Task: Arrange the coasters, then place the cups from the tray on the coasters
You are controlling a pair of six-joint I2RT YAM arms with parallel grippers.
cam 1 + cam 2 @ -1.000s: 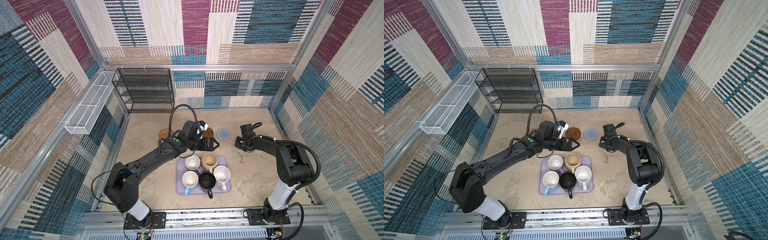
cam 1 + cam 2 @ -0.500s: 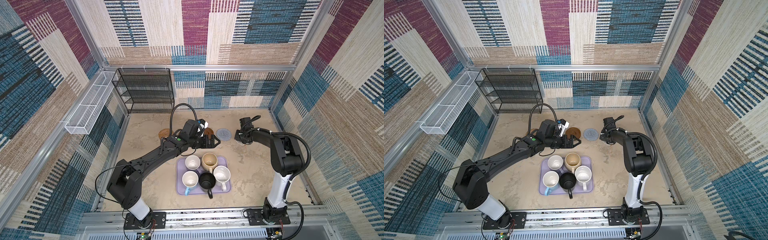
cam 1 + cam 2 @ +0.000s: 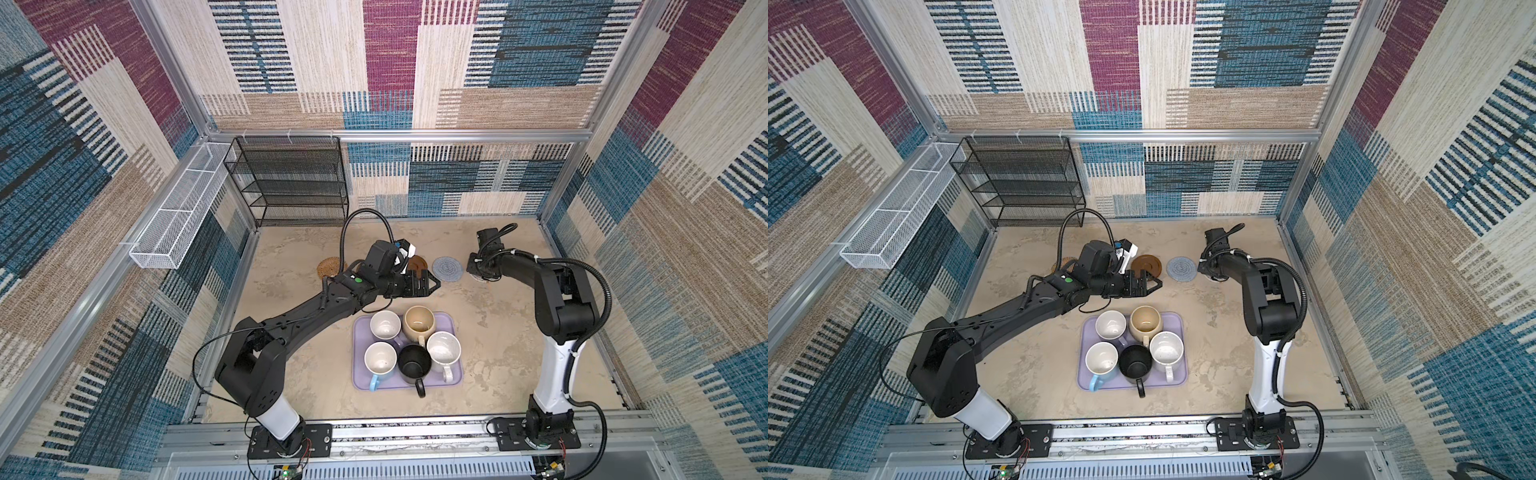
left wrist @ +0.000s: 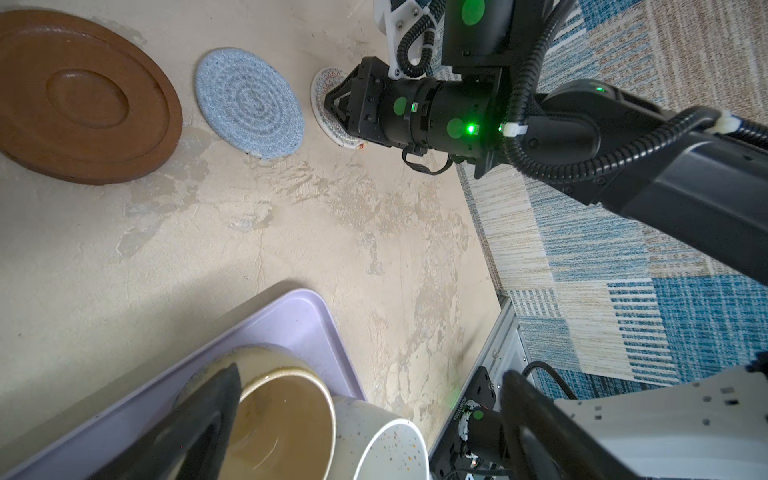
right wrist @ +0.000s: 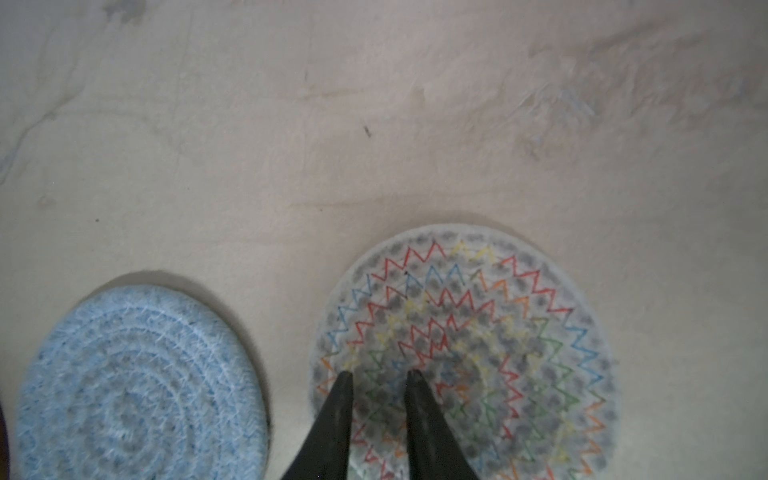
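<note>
The right fingers, nearly pressed together, set their tips on the white stitched coaster toward the desk's far edge, just beside the blue-grey coaster. The left fingers hover spread wide between the brown coaster and the tray, which holds five mugs.

Five mugs stand packed together on the lavender tray. Beyond its far edge the left gripper hangs with jaws spread. It is just in front of a dark brown coaster, and a grey-blue coaster lies beside that.
</note>
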